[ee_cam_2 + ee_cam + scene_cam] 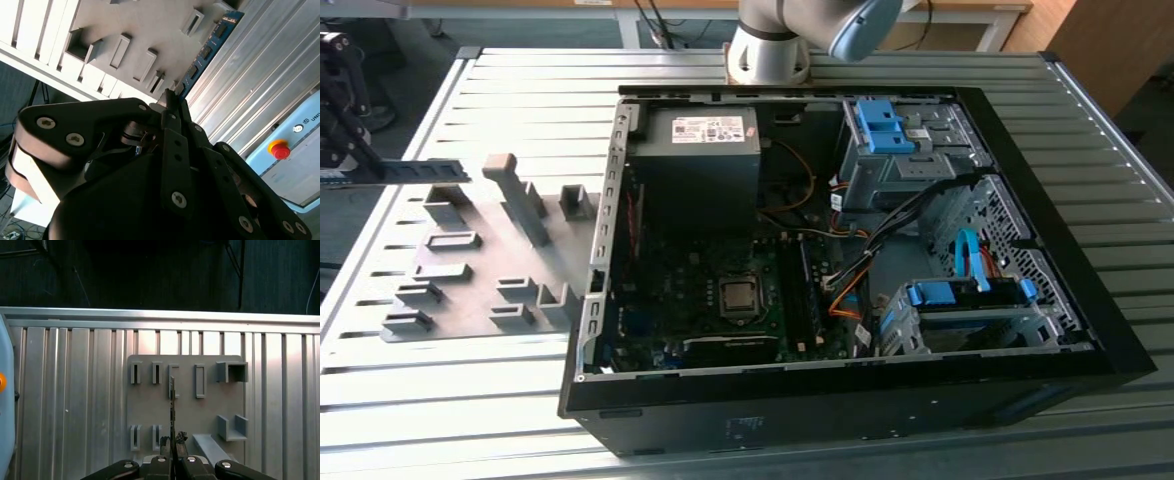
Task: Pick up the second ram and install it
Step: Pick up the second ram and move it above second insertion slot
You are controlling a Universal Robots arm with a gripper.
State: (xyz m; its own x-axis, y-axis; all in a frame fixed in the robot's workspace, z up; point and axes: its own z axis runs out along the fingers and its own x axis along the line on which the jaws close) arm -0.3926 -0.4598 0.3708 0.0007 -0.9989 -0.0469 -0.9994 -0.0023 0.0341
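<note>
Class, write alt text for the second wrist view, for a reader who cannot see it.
The dark pincer grips one end of the second ram, a blue-green circuit stick held above the ribbed metal table. A grey holder plate with slotted blocks lies on the table; a red button sits on a pale blue box.

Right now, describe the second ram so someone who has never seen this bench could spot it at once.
Start at the open black computer case; on the exterior view's left of it lies a grey plate of holder blocks. Near that plate the gripper is shut on the second ram: a long, thin stick, blue-green with dark chips, unlike the plain grey blocks.
</note>
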